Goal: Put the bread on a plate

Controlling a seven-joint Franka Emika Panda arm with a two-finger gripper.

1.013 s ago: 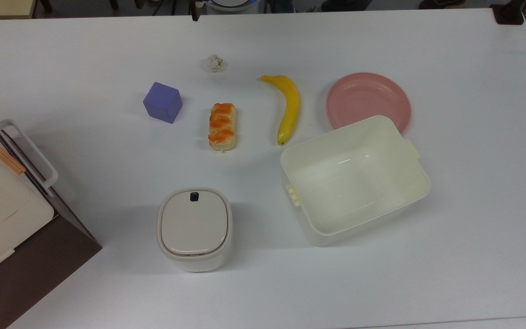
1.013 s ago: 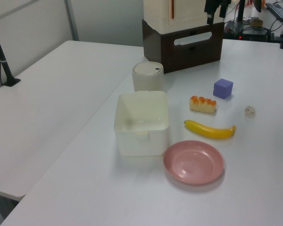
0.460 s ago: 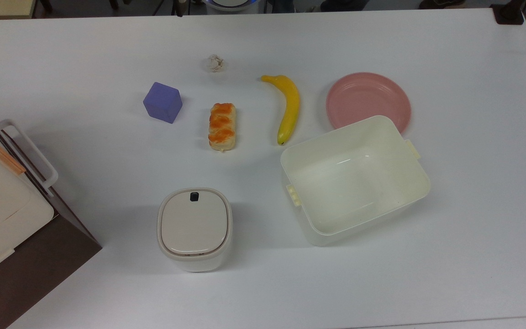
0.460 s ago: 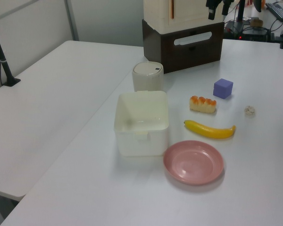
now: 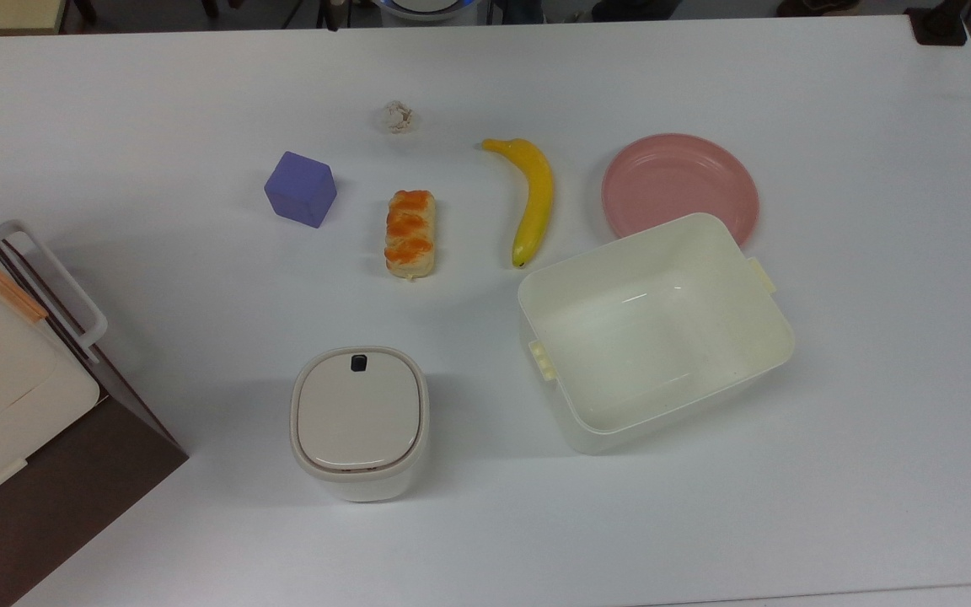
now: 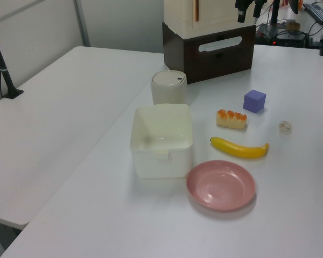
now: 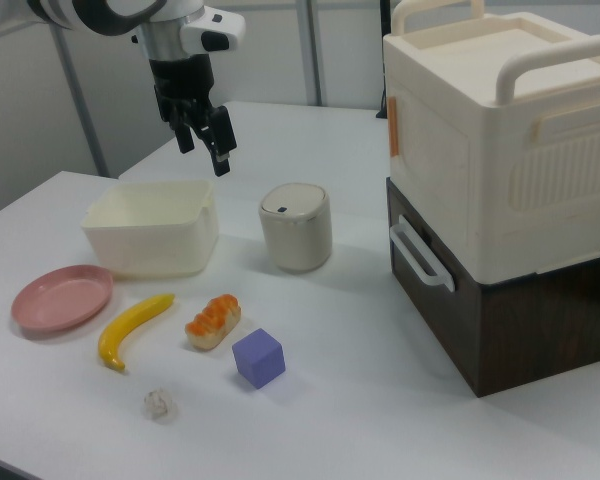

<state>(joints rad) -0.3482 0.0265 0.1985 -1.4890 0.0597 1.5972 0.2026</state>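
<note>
The bread (image 5: 410,233), a pale-tan roll with orange glaze, lies on the white table between a purple cube and a banana; it also shows as the bread (image 6: 231,119) and the bread (image 7: 213,320). The pink plate (image 5: 679,185) sits bare at the top view's right, partly behind the cream tub; in the other views it is the plate (image 6: 220,185) and the plate (image 7: 62,297). My gripper (image 7: 205,155) hangs high in the air, well away from the bread, open with nothing between its fingers. It appears at the top edge as the gripper (image 6: 247,13).
A yellow banana (image 5: 532,198) lies between bread and plate. The cream tub (image 5: 776,337) stands against the plate's near rim. A purple cube (image 5: 301,189), a small crumpled ball (image 5: 397,116), a lidded white canister (image 5: 359,421) and a stacked box unit (image 7: 500,180) are around.
My gripper has shifted slightly upward in the left view near the top edge. Nothing on the table has moved.
</note>
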